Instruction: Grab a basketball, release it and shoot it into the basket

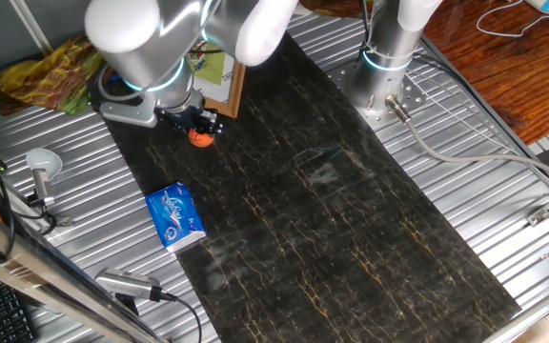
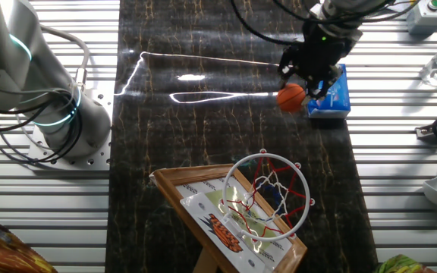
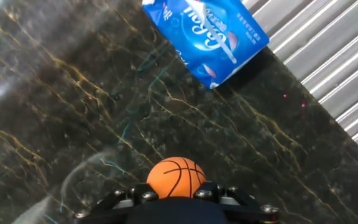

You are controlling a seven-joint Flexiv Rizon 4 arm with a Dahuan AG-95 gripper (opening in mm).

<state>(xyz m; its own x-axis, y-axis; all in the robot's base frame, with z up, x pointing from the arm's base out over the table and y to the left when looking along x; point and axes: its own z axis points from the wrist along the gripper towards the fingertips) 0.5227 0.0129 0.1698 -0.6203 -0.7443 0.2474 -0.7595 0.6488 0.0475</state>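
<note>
The basketball [image 3: 176, 177] is a tiny orange ball with dark seams, held between my fingers at the bottom of the hand view. My gripper [image 2: 307, 83] is shut on it and holds it above the dark marble mat; the ball [image 2: 291, 96] shows just below the black fingers. In one fixed view the ball [image 1: 200, 136] hangs under the hand [image 1: 195, 122] near the wooden frame. The basket [image 2: 271, 196] has a white rim and red, white and blue net on a wood-framed backboard [image 2: 226, 220], standing at the near end of the mat in the other fixed view, well apart from the ball.
A blue-and-white packet [image 1: 174, 217] lies at the mat's edge, also in the hand view [image 3: 207, 34]. The robot base [image 2: 59, 114] stands on the ribbed metal table [image 1: 465, 181]. Cables [image 1: 465, 152] and a metal ladle [image 1: 41, 171] lie on the table sides.
</note>
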